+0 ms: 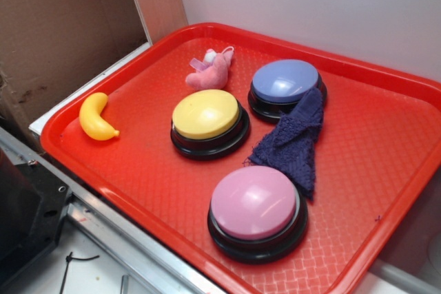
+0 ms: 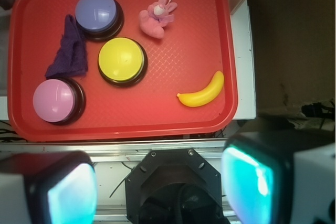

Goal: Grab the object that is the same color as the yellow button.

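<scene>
A small glossy yellow toy banana, the object (image 1: 96, 118) (image 2: 202, 92), lies on the red tray (image 1: 386, 142) (image 2: 199, 35) near its left corner in the exterior view. The yellow button (image 1: 207, 116) (image 2: 122, 60), pale yellow dome on a black base, stands mid-tray. My gripper (image 2: 160, 187) does not show in the exterior view. In the wrist view it hangs high above the near edge, outside the tray, open, with its two cyan-lit pads (image 2: 248, 181) wide apart and nothing between them. The banana lies well ahead and to the right of the gripper in that view.
A pink-topped button (image 1: 256, 206) (image 2: 55, 100), a blue-topped button (image 1: 286, 82) (image 2: 96, 12), a purple knitted cloth (image 1: 295, 139) (image 2: 69, 52) and a pink plush bunny (image 1: 212, 70) (image 2: 157, 18) share the tray. A cardboard wall (image 1: 62, 25) stands left. The robot's black base (image 2: 176, 187) sits below the gripper.
</scene>
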